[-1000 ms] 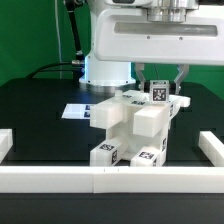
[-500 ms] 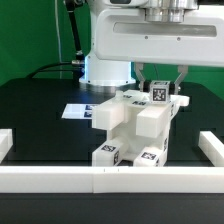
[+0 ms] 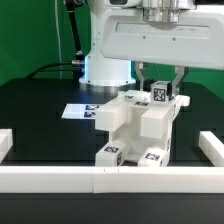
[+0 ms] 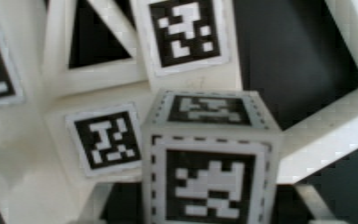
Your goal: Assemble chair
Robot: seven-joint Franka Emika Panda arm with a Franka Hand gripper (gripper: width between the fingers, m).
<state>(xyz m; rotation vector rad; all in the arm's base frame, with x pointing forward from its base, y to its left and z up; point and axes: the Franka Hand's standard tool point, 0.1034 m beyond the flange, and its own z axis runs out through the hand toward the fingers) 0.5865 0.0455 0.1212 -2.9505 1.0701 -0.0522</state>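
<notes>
The partly joined chair (image 3: 135,130) stands in the middle of the black table in the exterior view, made of chunky white blocks with black-and-white tags. My gripper (image 3: 159,90) hangs straight above it. Its two dark fingers (image 3: 141,82) stand on either side of a small tagged block at the top of the assembly, and the gripper looks shut on it. In the wrist view the small tagged block (image 4: 208,150) fills the centre, with other tagged white chair parts (image 4: 105,140) around it. The fingertips themselves are hard to make out there.
The marker board (image 3: 78,110) lies flat behind the chair at the exterior view's left. A white rail (image 3: 100,180) runs along the front, with short white walls at left (image 3: 5,140) and right (image 3: 212,146). The robot base (image 3: 108,68) stands behind.
The chair assembly and the held block have shifted slightly toward the exterior view's right, as if turned a little. The gripper stays on the block.
</notes>
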